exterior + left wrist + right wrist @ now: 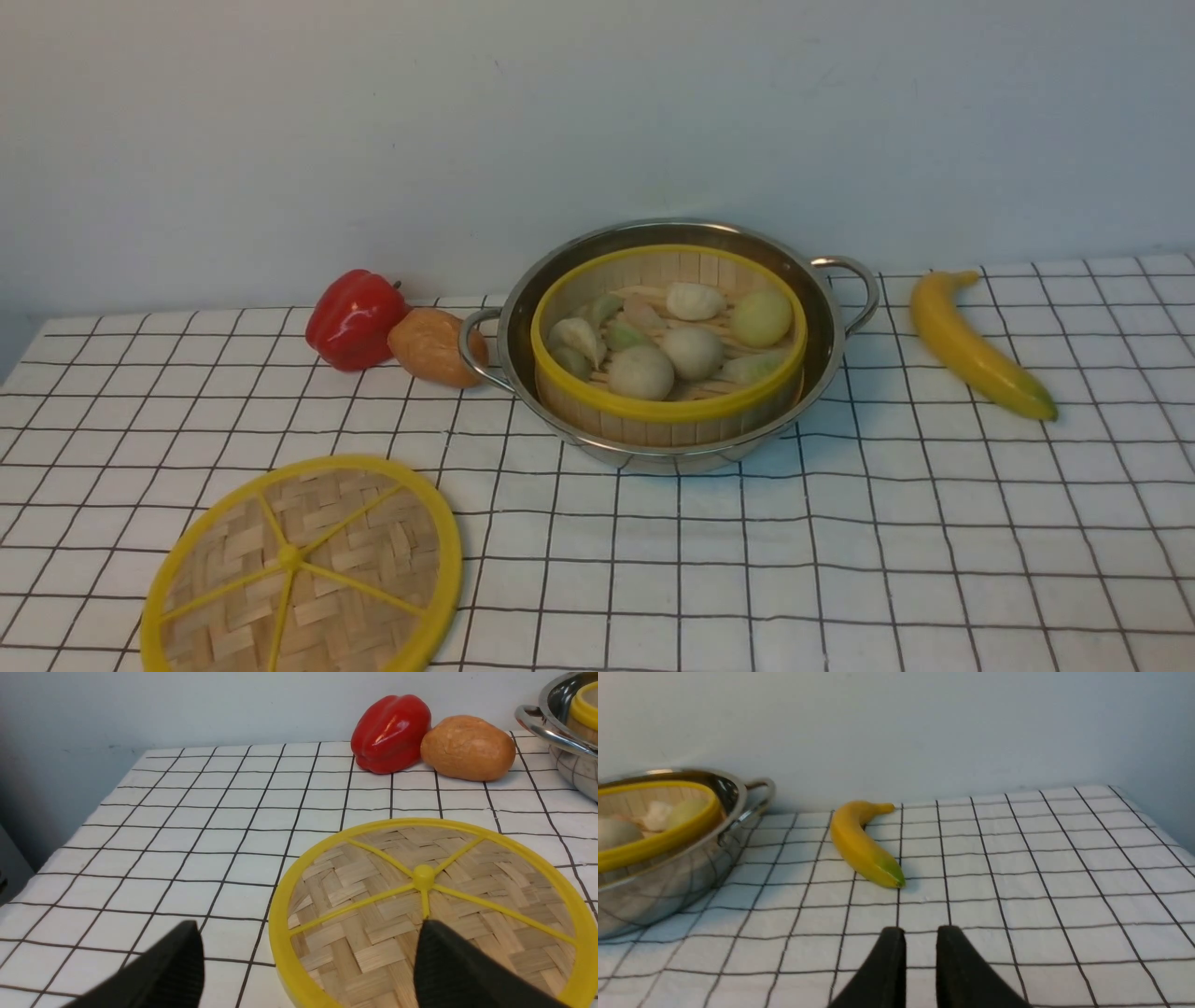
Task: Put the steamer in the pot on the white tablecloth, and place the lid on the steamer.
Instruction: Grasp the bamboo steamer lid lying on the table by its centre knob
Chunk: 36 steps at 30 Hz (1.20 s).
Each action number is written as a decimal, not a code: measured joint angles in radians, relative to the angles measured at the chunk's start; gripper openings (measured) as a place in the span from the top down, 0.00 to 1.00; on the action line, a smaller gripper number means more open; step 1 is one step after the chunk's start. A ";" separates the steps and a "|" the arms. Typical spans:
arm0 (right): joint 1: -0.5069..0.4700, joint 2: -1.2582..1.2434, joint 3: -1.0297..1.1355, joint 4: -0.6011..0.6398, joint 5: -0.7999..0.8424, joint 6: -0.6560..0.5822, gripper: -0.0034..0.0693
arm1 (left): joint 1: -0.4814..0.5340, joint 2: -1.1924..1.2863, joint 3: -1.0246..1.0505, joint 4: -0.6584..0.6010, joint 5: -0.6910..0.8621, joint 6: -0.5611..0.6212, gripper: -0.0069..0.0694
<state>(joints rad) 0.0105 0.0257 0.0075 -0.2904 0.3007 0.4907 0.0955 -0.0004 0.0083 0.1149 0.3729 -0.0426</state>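
My left gripper (308, 933) stands spread wide with nothing in it. One finger is over the flat round woven-bamboo lid with the yellow rim and spokes (423, 891) and the other is over bare cloth beside it; neither touches. My right gripper (920, 942) is parted only by a narrow slit, grips nothing, and points at open cloth. The lid lies flat by the near left corner of the white tablecloth with the thin black grid (840, 560). The round bamboo-slat steamer with yellow rims (667, 411), filled with pale toy dumplings and buns, already sits inside the wide shiny stainless-steel pot with loop handles (822, 317), midway along the far edge. I judge the first half done, though the steamer may sit slightly tilted. What is left is to lift the lid, carry it across and set it on the steamer. A glossy red bell pepper (355, 317) and a brown potato-like lump (431, 347) touch each other by the pot's left handle. A yellow banana (976, 345) lies toward the far right edge. The cloth runs back to a plain pale wall (597, 112).
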 joint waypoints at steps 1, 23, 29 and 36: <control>0.000 -0.003 0.000 0.001 0.000 0.000 0.78 | 0.000 0.000 0.000 0.000 0.000 0.000 0.18; 0.007 -0.021 0.001 0.097 0.050 -0.211 0.72 | 0.000 0.000 0.000 0.000 0.000 0.000 0.18; 0.007 -0.021 0.001 0.330 0.050 -0.482 0.70 | 0.000 0.000 0.000 0.000 0.000 0.000 0.18; 0.007 -0.021 0.001 0.402 0.050 -0.545 0.69 | 0.000 0.000 0.000 0.000 0.000 0.000 0.18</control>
<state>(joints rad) 0.0172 0.0047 0.0083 0.1112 0.3505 -0.0539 0.0955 -0.0004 0.0083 0.1149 0.3729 -0.0426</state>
